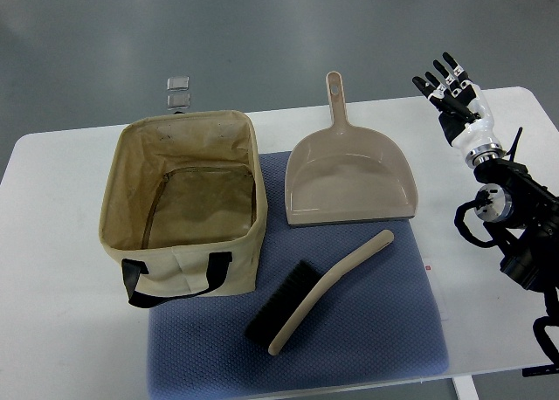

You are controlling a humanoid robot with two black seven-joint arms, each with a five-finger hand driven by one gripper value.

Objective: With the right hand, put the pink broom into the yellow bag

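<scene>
The right hand (452, 90), black-fingered with a white wrist, is raised over the far right part of the white table (61, 330); its fingers (434, 78) are spread apart and straight, holding and touching nothing, and its dark jointed arm (515, 217) comes in from the right edge. Nearest the camera, well to the left of the hand and lower in the picture, the beige-pink hand broom with black bristles (319, 291) lies slantwise on a blue quilted mat (384, 330), handle end pointing up toward the hand's side. Between broom and hand, the beige-pink plastic dustpan (349, 177) lies flat, its handle pointing away from the camera. Farthest left of the hand stands the pale yellow fabric bag with black handles (183, 199), open-topped and upright, partly on the mat. Beyond it, small shiny squares (179, 93) sit on the floor.
</scene>
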